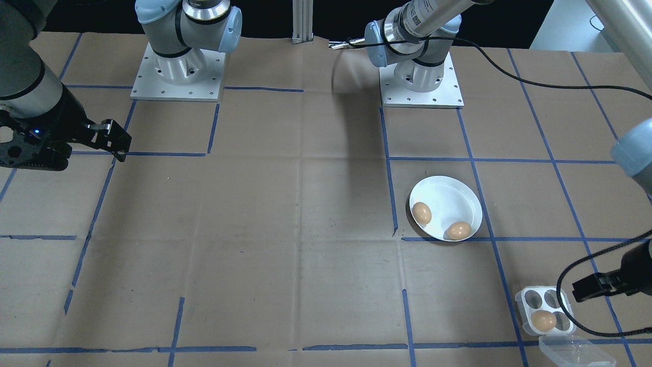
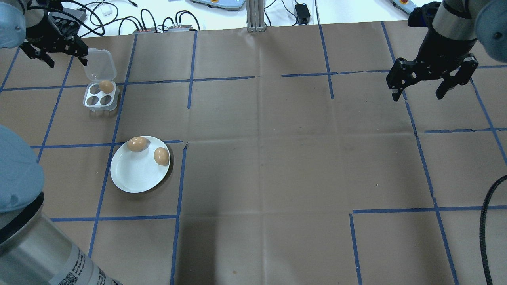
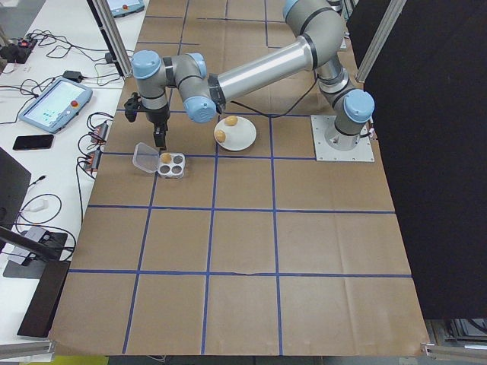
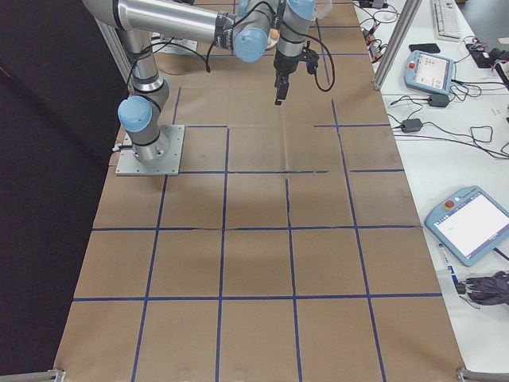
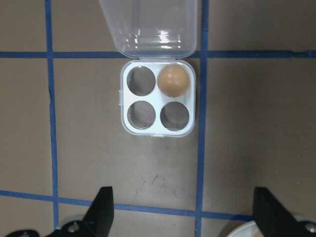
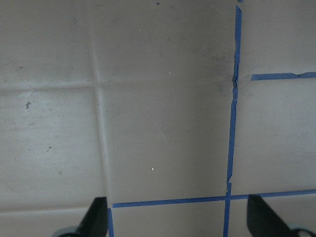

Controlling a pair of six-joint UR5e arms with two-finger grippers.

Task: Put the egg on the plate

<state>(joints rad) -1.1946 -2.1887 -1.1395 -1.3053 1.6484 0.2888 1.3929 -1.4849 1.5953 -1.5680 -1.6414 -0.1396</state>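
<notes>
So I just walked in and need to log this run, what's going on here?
The robot is moving eggs from a small clear egg box onto a white plate. Two eggs already lie on the plate, and one egg is left in the box, whose lid is open. The left hand hangs open above the table beside the box, holding nothing. The right hand is open and empty, far off on the other side.

Brown paper (image 2: 277, 158) is covering the table, and blue tape lines (image 2: 420, 158) are dividing it into a grid. A white bench (image 3: 46, 152) is running alongside it, carrying a teach pendant (image 3: 50, 109), a phone (image 3: 32, 141) and cables (image 3: 84, 53). A black panel (image 3: 434, 152) is screening the opposite side.
</notes>
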